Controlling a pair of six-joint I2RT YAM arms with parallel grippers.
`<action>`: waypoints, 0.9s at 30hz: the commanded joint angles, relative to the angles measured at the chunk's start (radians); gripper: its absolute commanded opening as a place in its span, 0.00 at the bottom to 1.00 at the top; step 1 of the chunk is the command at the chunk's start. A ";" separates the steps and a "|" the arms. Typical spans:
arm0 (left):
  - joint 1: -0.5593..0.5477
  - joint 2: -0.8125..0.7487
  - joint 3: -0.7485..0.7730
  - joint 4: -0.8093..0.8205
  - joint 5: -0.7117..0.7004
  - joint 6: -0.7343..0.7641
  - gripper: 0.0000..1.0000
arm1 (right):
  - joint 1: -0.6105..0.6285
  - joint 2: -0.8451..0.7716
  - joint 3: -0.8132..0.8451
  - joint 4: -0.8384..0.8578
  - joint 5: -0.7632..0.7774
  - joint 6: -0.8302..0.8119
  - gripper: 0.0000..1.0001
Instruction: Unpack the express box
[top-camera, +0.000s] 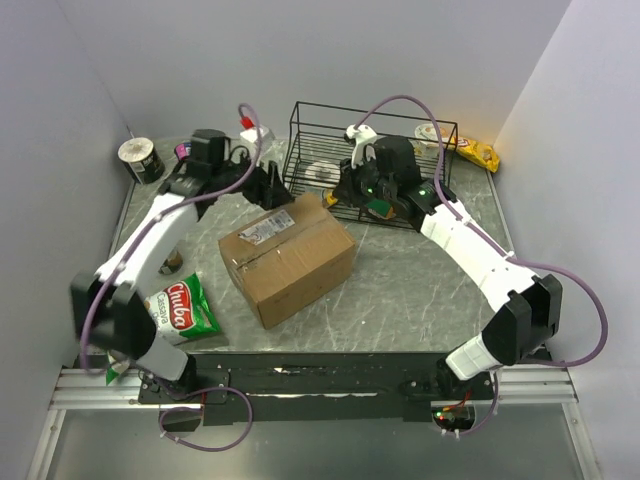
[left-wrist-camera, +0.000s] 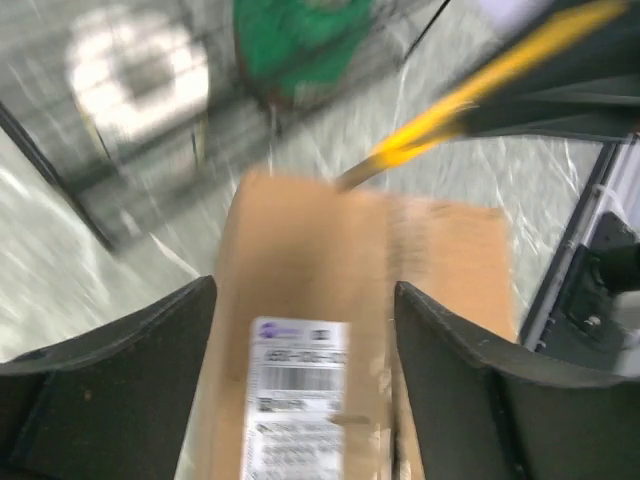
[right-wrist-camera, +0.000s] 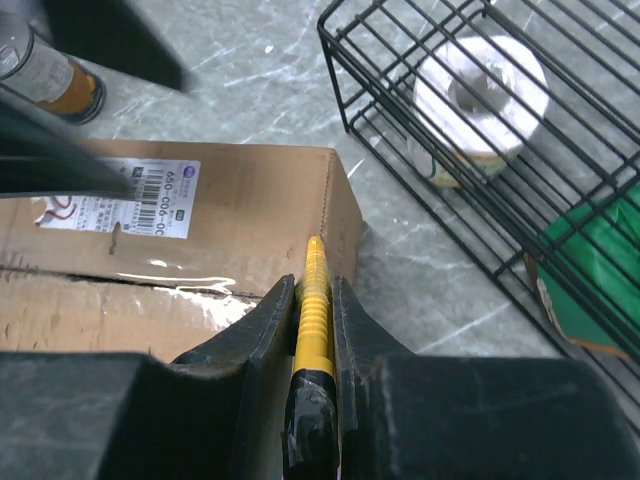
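Grey marbled tabletop (top-camera: 400, 290), pale walls close on three sides. The express box (top-camera: 288, 258) sits mid-table, flaps down. Its taped seam (right-wrist-camera: 170, 275) looks uncut where visible, and a white label (left-wrist-camera: 297, 400) lies on top.

Left gripper (left-wrist-camera: 303, 290): fingers (left-wrist-camera: 150, 360) spread wide, holding nothing. Box lies directly below and between them, label under the gap. View blurred, so touching or hovering cannot be told.

Right gripper (right-wrist-camera: 312, 290): fingers narrow, pinched on a yellow ribbed tool (right-wrist-camera: 313, 265), with the shaft pointing straight ahead out of the fingertips. Box lies ahead and to the left of these fingers. Tool tip is at the box's nearest end edge, close to a corner; contact with the cardboard cannot be told.

Key relation: seam follows the box's long axis, running away leftward from the tool tip.

Judgement: right arm is the one to work the seam. The tip needs a slight shift left onto the tape, then travel along that axis. Left fingers look placed to steady the back edge.

Black wire basket (right-wrist-camera: 345, 105) sits right of the right fingers, white tape roll (right-wrist-camera: 480, 95) inside.
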 joint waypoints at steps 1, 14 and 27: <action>-0.046 -0.153 -0.057 0.123 0.051 0.124 0.73 | 0.012 0.020 0.043 0.032 -0.004 -0.018 0.00; -0.127 -0.070 -0.315 0.298 0.170 -0.033 0.29 | 0.010 -0.051 -0.046 0.084 0.024 -0.039 0.00; -0.119 -0.015 -0.349 0.393 0.136 -0.175 0.24 | 0.064 -0.151 -0.161 0.097 0.202 0.015 0.00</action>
